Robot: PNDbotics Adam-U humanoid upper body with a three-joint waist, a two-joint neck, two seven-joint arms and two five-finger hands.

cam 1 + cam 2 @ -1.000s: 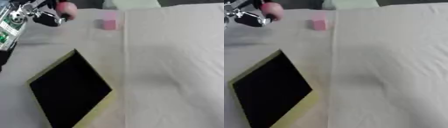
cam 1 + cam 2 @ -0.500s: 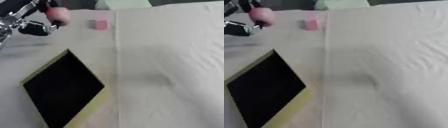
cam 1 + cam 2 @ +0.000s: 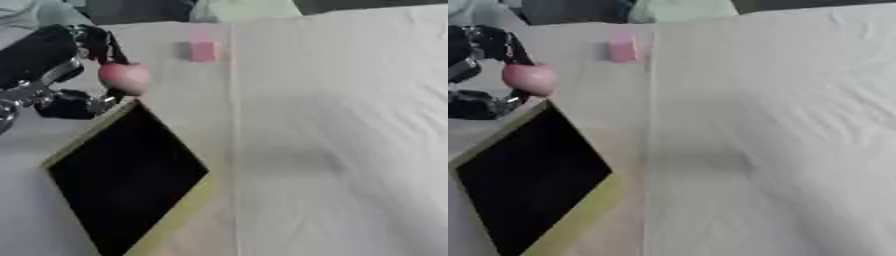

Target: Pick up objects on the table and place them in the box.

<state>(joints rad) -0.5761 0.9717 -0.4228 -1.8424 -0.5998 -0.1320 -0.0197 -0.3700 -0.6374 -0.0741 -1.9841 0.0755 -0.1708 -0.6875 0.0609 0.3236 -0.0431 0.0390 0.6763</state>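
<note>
The box [image 3: 122,175], a shallow tray with a black inside and a yellow-green rim, lies turned cornerwise on the left part of the desk [image 3: 350,125], one corner pointing toward the far left. The desk is covered by a pale cloth with a straight seam running from far to near just right of the box. The left eye view shows the whole far corner and most of the left side of the box, while in the right eye view the box's left corner just reaches the picture's edge. The left hand [image 3: 74,75], black with silver parts, comes in from the upper left and hangs just beyond the far corner of the box; more of its arm shows in the left eye view than in the right. Its fingers [image 3: 105,45] are curled round a small round pink object [image 3: 124,78], which sits at the fingertips, just above the far corner of the box's rim. A small pink block [image 3: 622,47] stands apart on the cloth at the far side of the desk, just left of the seam.
</note>
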